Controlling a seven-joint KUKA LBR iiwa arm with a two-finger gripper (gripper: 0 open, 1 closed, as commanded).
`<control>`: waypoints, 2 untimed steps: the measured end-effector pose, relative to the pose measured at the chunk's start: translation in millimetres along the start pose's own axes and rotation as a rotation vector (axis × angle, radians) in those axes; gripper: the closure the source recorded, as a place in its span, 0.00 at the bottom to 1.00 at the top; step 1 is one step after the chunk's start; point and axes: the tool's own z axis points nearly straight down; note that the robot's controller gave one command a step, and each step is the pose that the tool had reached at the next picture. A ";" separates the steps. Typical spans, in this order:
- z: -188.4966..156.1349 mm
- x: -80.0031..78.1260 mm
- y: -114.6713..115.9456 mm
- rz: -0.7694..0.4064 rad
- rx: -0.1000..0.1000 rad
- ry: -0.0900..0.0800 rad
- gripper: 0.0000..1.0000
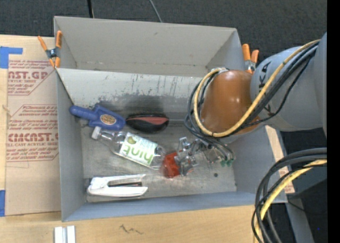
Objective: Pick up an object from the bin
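Red piece (169,165), small and lumpy, sits at about five o'clock on the bin (159,40) floor, right at the end of the clear bottle (133,149) with the green label. Whether it's joined to that bottle, I can't say. I've got the end effector (187,158) low at its three o'clock, just beside it, maybe touching. Apart or together, I cannot tell from here. My read: it lies clear of the walls, so it's the easy pick. White clip-like tool (118,186) at seven o'clock, well apart.
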 end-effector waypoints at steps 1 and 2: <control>2.2 -0.8 -0.1 0.001 0.001 -0.008 0.00; 4.4 1.4 0.4 0.001 -0.001 0.000 1.00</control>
